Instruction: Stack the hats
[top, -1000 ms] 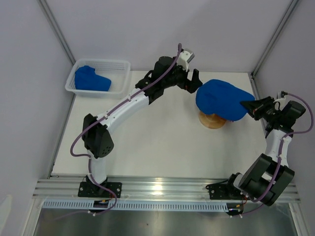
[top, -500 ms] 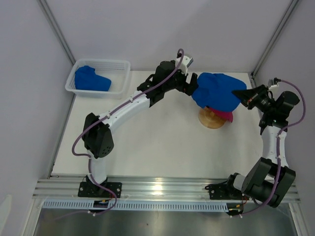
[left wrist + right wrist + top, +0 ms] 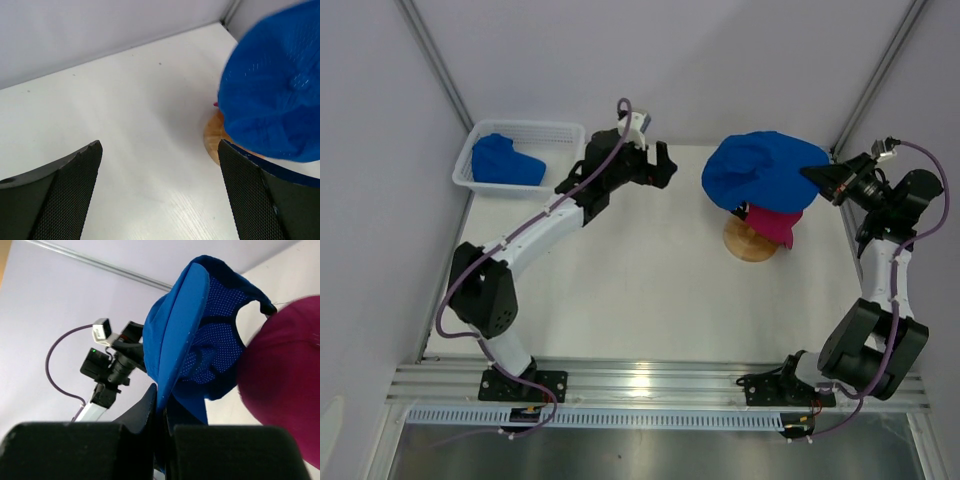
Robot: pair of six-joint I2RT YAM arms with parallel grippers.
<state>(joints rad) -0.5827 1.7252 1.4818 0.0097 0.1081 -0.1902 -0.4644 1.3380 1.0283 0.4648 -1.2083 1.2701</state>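
The right fingers (image 3: 159, 407) pinch the brim of a royal blue fabric cap (image 3: 755, 170) above a magenta fabric cap (image 3: 775, 222) on a round wooden stand (image 3: 744, 247) (left fingers (image 3: 67, 192) spread wide, empty).

white mesh basket (image 3: 563, 150), round wooden stand (image 3: 746, 245)
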